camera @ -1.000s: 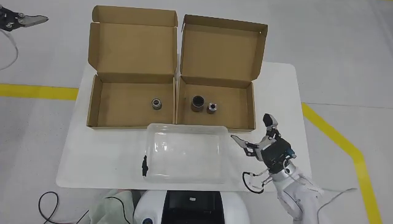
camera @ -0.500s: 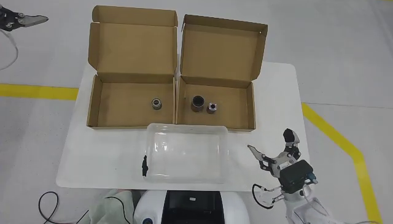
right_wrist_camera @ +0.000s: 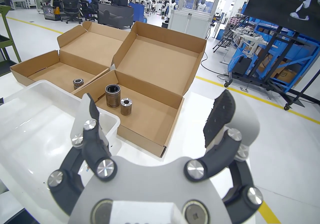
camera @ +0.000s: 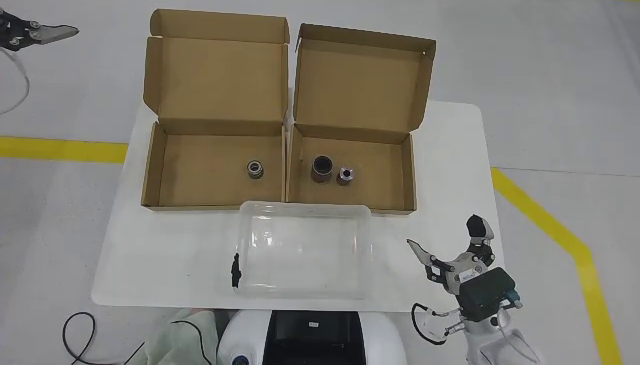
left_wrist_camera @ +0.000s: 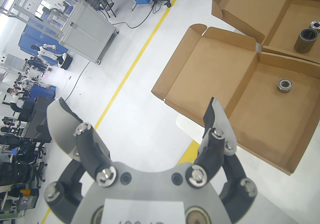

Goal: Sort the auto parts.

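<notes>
Left claw (camera: 40, 33) is far left, out over the floor and well apart from the counter (camera: 450, 145), fingers spread wide, holding nothing. Left cardboard box (camera: 190, 175) sits on the counter's back-left part, lid folded open; one small ring bearing (camera: 255, 169) lies on its floor, right of centre. Small black item (camera: 234, 269) is at the left rim of the clear plastic bin (camera: 305, 206), can't tell what it is. The bin sits at the front centre, just in front of both boxes. Right cardboard box (camera: 385, 185) is touching the left one's side, lid open; inside are a dark cylinder sleeve (camera: 321, 168), upright, and a small metal bushing (camera: 345, 174) just beside it on the right. Right claw (camera: 447, 240) is at the counter's front-right corner, right of the bin, fingers wide apart, holding nothing.
</notes>
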